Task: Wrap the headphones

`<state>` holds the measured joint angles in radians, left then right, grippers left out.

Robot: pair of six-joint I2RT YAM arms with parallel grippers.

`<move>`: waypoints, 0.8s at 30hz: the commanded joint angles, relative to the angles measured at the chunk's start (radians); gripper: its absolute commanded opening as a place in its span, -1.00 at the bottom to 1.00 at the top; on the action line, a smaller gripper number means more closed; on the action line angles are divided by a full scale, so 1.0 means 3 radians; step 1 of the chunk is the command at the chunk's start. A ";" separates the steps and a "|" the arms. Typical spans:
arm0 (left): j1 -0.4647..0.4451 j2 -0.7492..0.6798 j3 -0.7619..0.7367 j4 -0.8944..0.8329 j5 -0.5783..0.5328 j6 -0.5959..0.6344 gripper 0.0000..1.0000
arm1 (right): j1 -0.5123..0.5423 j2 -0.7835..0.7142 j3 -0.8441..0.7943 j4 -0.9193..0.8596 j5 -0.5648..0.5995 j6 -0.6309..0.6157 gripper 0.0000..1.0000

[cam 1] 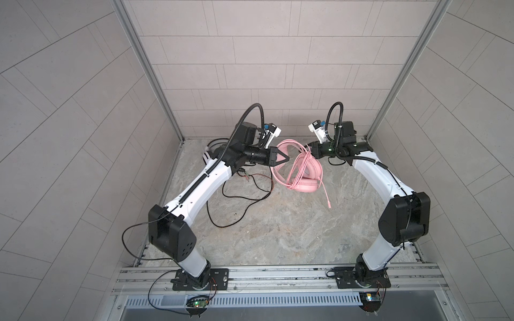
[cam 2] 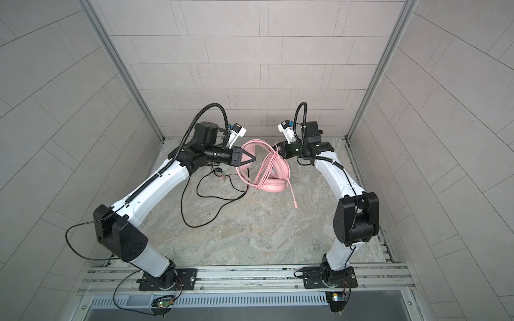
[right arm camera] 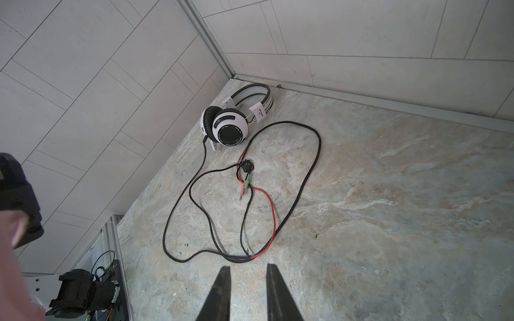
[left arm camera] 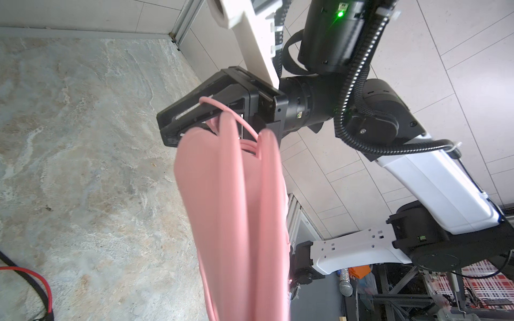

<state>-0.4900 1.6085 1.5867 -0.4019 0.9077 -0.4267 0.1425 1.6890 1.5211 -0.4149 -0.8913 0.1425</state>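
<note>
The pink headphones (cam 1: 306, 168) (cam 2: 274, 173) are held up above the back middle of the table, their thin pink cable (cam 1: 292, 175) looped around them in several strands. My left gripper (cam 1: 286, 159) (cam 2: 253, 159) is shut and pokes inside the arc of the headband (left arm camera: 228, 208), which hides its jaws in the left wrist view. My right gripper (left arm camera: 162, 127) (right arm camera: 247, 268) is open at the top of the cable loops. A strand of cable (left arm camera: 214, 101) lies over one of its fingers. The white-and-black headphones (right arm camera: 230, 127) stand in the back left corner, mostly hidden behind the left arm in both top views.
A long black cable (cam 1: 222, 194) (right arm camera: 306, 180) with a red strand sprawls over the marble tabletop (cam 1: 278, 236) left of the middle. Tiled walls close in the back and both sides. A metal rail (cam 1: 278, 275) carries the arm bases along the front.
</note>
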 commanded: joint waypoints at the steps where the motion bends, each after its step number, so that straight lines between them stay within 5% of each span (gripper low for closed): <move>1: 0.0027 -0.0136 0.0030 0.0625 0.0266 -0.0211 -1.00 | -0.0005 -0.0072 -0.0079 0.0007 -0.0237 -0.0069 -0.50; 24: 0.0439 -0.0190 -0.0186 0.1751 0.0407 -0.1136 -1.00 | -0.0174 -0.0588 -0.0413 0.0149 -0.0191 0.0141 0.11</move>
<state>-0.3702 1.5963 1.5246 -0.0402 1.0359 -0.7258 0.0822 1.5696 1.4078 -0.3702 -0.9085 0.1822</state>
